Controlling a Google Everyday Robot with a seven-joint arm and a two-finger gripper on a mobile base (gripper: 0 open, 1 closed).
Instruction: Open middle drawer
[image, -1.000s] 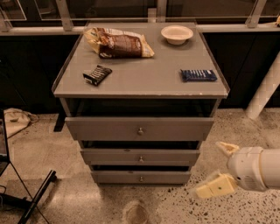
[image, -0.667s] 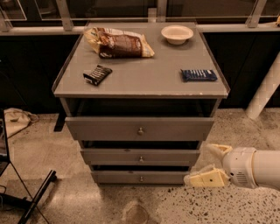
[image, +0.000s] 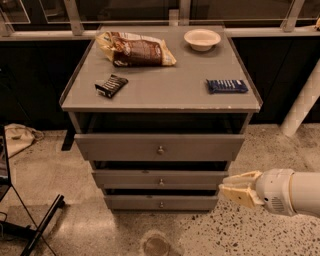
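Grey wooden cabinet (image: 150, 95) with a flat tray-like top sits centre frame on a speckled terrazzo floor (image: 60, 170). It has three drawer fronts stacked below the top.

The middle drawer (image: 130, 178) is a grey wooden front of medium width and low height, with a small round metal knob (image: 161, 182) at its centre. It sits between the taller, wider grey top drawer front (image: 115, 146) and the narrowest grey bottom drawer front (image: 130, 202). A dark gap shows above each front. Can't tell how far the middle one is out, if at all.

The cream two-finger gripper (image: 223, 190) on a white cylindrical wrist (image: 280, 191) enters from the right edge and points left. The tips are just off the right end of the middle drawer front, at about the height of the gap between the middle and bottom fronts. It is well apart from the knob. The fingers (image: 243, 178) are partly open and closing, with nothing between them. No contact with the drawer is visible.

On the cabinet top:
- brown and cream crinkled snack bag (image: 137, 50), back left
- white round bowl (image: 202, 39), back right
- black wrapped bar (image: 111, 85), front left
- blue flat packet (image: 227, 86), right side

A white slanted post (image: 302, 102) stands to the right of the cabinet. A black stand leg (image: 42, 227) lies on the floor at lower left.
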